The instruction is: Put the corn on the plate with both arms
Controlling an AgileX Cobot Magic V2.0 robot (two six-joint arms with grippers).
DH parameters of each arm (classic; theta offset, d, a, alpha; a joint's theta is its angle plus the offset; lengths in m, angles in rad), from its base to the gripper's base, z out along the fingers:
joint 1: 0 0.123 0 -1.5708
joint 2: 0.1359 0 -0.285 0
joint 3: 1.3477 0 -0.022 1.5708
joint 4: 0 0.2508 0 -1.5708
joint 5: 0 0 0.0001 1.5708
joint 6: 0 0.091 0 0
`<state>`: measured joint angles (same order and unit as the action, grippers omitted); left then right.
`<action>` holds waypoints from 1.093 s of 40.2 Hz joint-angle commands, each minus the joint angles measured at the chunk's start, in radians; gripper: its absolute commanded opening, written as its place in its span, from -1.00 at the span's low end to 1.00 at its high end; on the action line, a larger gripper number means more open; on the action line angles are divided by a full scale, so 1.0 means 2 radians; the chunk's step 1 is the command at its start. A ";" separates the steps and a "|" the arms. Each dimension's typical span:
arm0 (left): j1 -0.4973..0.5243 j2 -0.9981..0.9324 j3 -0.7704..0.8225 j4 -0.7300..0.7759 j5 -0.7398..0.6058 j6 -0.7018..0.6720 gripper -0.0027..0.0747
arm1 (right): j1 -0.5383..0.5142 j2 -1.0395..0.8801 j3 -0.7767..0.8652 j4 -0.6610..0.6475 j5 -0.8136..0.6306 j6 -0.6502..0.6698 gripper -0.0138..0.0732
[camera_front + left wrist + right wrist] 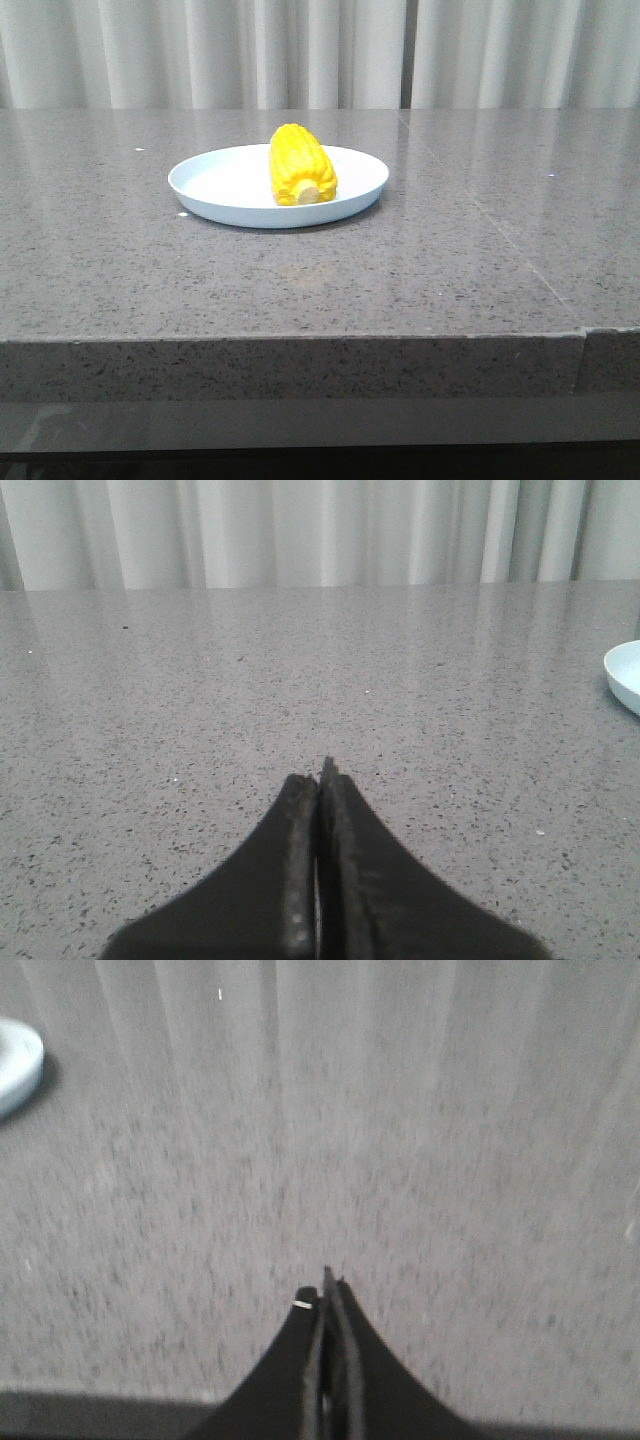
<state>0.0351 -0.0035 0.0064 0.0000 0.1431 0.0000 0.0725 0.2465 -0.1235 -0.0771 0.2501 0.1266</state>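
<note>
The yellow corn (301, 165) lies on the pale blue-white plate (210, 180) near the middle of the table, stub end toward me. Neither arm shows in the front view. My left gripper (320, 780) is shut and empty, high over bare table, with the plate's edge (624, 675) far off to one side. My right gripper (325, 1290) is shut and empty over bare table near its front edge, with the plate's edge (15, 1060) off to the other side. The corn is out of both wrist views.
The grey speckled stone table (450, 250) has a seam running down its right part and a front edge close to me. Pale curtains (320, 50) hang behind the table.
</note>
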 commanded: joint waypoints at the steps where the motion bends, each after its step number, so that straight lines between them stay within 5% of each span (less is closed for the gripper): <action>1: 0.000 -0.010 0.000 -0.004 -0.043 0.000 -0.98 | -0.003 -0.013 0.009 -0.001 -0.051 -0.004 -0.89; 18: 0.000 -0.010 0.000 -0.004 -0.043 0.000 -0.98 | -0.003 -0.136 0.067 0.014 -0.033 -0.004 -0.89; 44: 0.000 -0.010 0.000 -0.004 -0.043 0.000 -0.98 | -0.003 -0.134 0.067 0.014 -0.037 -0.004 -0.89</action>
<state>0.0351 -0.0035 0.0064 0.0000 0.1412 0.0000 0.0725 -0.0105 0.0266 -0.0475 0.2518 0.1266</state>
